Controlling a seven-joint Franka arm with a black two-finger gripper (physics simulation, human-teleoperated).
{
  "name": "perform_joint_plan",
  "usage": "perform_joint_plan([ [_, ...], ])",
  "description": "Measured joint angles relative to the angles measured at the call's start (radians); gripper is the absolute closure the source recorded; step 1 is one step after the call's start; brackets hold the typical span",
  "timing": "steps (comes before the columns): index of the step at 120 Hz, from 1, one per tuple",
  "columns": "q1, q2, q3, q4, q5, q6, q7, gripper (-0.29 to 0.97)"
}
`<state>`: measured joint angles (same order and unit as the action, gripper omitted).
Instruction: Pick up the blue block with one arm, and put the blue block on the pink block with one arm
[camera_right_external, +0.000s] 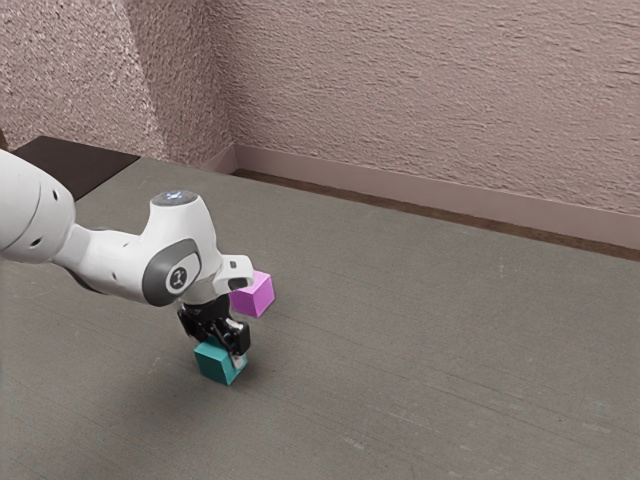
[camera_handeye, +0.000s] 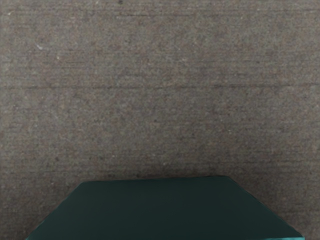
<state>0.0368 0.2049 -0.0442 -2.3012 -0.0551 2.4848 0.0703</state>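
Pincer (camera_right_external: 222, 344): black, pointing straight down in the lower left of the exterior frame, at the end of the white arm (camera_right_external: 110, 258) that enters from the left edge. Its fingers reach down around the sides of the blue block (camera_right_external: 214, 366), with a fingertip against the block's right side face. Whether it is spread or pinching the block cannot be told from this angle.

Blue block: teal-toned cube, lower left of the exterior frame, straight beneath the hand. It appears to lie on the grey-brown table surface (camera_right_external: 450, 340), though its underside is not clearly visible. In the wrist view the same block (camera_handeye: 165, 212) appears as a broad dark teal face just under the hand, with bare table surface (camera_handeye: 160, 90) beyond it.

Pink block (camera_right_external: 254, 294): magenta cube just above and to the right of the blue block in the exterior frame, near it but not touching, partly hidden behind the arm's wrist.

Background: textured pinkish wall (camera_right_external: 450, 90) across the top of the frame; dark panel (camera_right_external: 70, 162) at upper left.
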Motion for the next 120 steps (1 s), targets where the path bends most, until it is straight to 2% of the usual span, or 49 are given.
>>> perform_joint_plan([
  [16, -0.002, -0.027, 0.001, 0.018, 0.024, -0.023, -0.007, 0.33],
  [34, -0.002, -0.041, 0.003, 0.182, 0.079, -0.114, -0.015, 0.34],
  [46, 0.0, -0.008, 0.001, 0.303, 0.111, -0.183, -0.017, 0.34],
  [75, 0.021, 0.097, -0.003, 0.438, 0.136, -0.259, -0.007, 0.34],
  [120, 0.04, 0.199, -0.003, 0.56, 0.139, -0.287, 0.026, 0.34],
])
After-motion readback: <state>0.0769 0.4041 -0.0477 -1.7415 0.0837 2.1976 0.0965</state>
